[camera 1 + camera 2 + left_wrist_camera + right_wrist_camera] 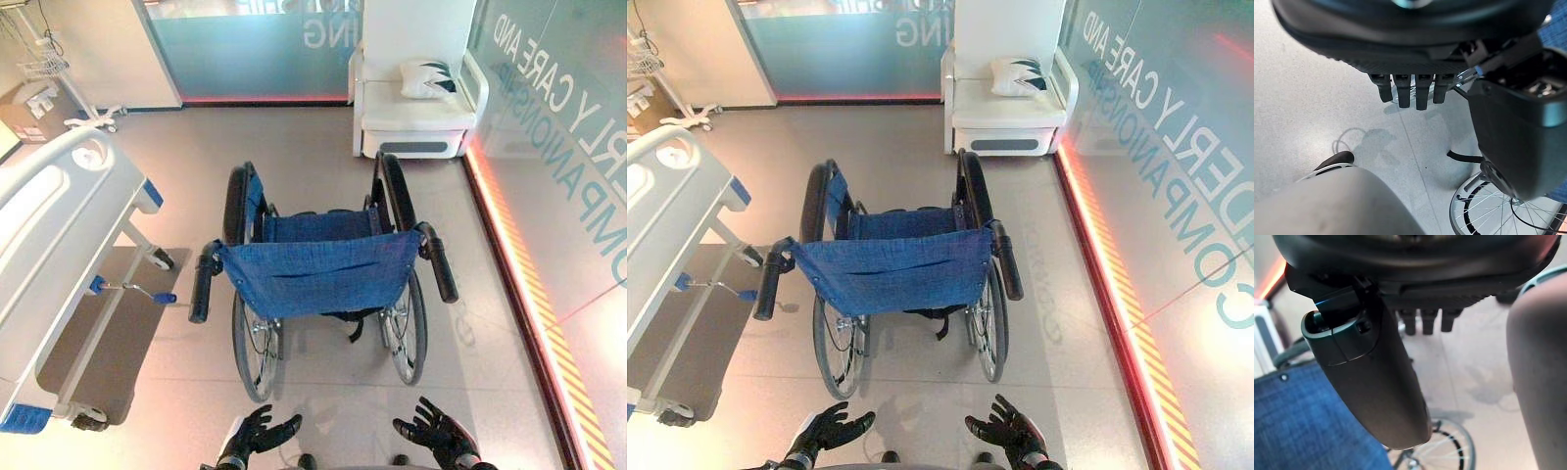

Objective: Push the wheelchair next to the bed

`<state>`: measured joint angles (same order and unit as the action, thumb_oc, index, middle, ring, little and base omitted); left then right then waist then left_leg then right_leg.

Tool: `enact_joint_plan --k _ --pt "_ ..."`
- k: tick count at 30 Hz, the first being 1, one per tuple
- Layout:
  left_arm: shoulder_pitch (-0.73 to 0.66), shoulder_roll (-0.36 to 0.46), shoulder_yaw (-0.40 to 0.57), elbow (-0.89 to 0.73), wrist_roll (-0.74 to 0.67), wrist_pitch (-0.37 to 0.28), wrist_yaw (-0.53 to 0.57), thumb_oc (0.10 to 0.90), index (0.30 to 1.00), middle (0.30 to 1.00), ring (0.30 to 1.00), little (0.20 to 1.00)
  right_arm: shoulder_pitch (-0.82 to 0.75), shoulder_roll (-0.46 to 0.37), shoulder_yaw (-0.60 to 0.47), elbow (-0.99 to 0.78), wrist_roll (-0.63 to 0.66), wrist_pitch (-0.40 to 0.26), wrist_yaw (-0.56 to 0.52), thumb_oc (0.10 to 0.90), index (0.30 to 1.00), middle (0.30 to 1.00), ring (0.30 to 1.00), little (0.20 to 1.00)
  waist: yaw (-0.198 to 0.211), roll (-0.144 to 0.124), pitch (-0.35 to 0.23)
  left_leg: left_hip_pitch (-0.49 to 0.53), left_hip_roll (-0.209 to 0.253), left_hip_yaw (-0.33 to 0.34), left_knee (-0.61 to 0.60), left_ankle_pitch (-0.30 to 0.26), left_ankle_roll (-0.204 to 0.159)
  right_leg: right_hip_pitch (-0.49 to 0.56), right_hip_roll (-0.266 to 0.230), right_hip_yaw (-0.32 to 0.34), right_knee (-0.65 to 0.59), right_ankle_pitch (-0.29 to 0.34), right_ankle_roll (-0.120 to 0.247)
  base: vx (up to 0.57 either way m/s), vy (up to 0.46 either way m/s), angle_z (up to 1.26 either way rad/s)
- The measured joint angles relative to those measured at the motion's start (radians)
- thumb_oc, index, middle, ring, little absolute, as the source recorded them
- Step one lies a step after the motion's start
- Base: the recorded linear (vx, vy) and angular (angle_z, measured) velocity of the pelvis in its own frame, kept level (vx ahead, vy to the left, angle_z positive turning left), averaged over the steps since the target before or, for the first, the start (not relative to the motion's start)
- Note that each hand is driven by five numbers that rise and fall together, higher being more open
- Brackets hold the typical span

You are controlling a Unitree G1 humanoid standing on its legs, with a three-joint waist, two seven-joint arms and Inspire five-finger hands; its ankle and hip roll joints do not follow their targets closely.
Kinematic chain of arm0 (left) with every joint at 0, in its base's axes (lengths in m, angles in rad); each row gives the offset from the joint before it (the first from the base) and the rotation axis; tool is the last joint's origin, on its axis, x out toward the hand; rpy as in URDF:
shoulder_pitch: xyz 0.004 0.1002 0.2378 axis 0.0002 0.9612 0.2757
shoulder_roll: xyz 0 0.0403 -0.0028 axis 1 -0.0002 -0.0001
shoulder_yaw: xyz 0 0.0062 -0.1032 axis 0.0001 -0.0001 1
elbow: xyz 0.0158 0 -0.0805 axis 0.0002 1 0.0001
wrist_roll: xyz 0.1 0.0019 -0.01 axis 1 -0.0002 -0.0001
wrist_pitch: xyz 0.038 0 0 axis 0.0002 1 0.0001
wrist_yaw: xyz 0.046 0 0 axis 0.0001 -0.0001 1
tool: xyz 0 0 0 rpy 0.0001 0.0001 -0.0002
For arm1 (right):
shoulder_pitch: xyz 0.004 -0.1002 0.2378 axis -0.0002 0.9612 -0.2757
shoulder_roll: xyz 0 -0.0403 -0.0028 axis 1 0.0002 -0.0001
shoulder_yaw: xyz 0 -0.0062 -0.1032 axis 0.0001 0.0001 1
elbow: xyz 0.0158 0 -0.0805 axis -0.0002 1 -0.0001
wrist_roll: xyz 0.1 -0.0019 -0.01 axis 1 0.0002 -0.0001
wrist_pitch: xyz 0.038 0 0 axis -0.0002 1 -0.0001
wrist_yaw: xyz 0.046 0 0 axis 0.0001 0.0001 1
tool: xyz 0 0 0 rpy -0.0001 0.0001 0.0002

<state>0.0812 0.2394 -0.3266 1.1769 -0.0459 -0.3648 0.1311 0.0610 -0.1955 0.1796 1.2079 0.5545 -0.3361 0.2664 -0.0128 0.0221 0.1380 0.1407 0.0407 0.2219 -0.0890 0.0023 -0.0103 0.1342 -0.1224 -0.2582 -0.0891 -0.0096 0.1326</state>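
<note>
A wheelchair [318,269] with a blue fabric back and seat stands in the middle of the floor, facing away from me. Its two black push handles [201,286] [438,262] point back toward me. The white hospital bed [49,225] stands along the left, its side about a wheel's width from the chair. My left hand [257,436] and right hand [431,431] hover low at the near edge, behind the chair's rear wheels, palms turned inward, fingers relaxed and open, holding nothing. Each hand sits well short of its handle.
A white armchair [416,113] with a patterned cushion stands ahead against the far wall. A glass wall with a red and yellow floor strip [529,304] runs along the right. A wheeled stand [69,98] and a box sit at the far left behind the bed.
</note>
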Motion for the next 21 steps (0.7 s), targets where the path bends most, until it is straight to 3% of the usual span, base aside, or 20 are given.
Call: enact_joint_plan --k 21 --pt "-0.001 -0.01 0.002 -0.001 -0.029 -0.015 -0.013 0.8 0.9 0.9 0.9 0.9 -0.033 0.005 0.031 -0.006 -0.045 -0.009 -0.135 0.8 0.9 0.9 0.9 0.9 0.001 0.013 0.005 0.0 0.0 -0.001 0.0 0.0 0.0 0.001 0.0 -0.001 0.0 0.0 0.0 0.0 0.0 0.0"
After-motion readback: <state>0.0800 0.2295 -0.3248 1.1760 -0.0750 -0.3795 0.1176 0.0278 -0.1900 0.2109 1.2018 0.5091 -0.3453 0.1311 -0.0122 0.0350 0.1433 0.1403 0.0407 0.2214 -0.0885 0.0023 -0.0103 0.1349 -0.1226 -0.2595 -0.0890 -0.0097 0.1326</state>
